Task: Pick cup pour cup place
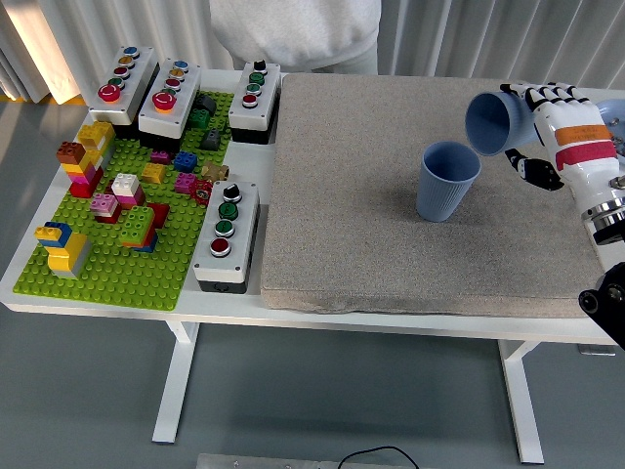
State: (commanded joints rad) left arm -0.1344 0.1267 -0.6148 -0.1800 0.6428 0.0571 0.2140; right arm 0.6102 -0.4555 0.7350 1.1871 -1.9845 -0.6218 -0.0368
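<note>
While your right hand [547,122] grips the tipped blue ribbed paper cup [491,123] up and right of the upright blue ribbed paper cup [447,181] on the grey felt mat [391,225], shift its mouth over that rim before tilting further.

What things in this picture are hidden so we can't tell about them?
Head view only:
- Bottom of the standing cup: the angle shows only its rim and upper inside, so contents unknown.
- Anything pouring from the tilted cup in the right hand: too small to tell.
- The person: cut off by the top edge.
- Left hand: out of view.
</note>
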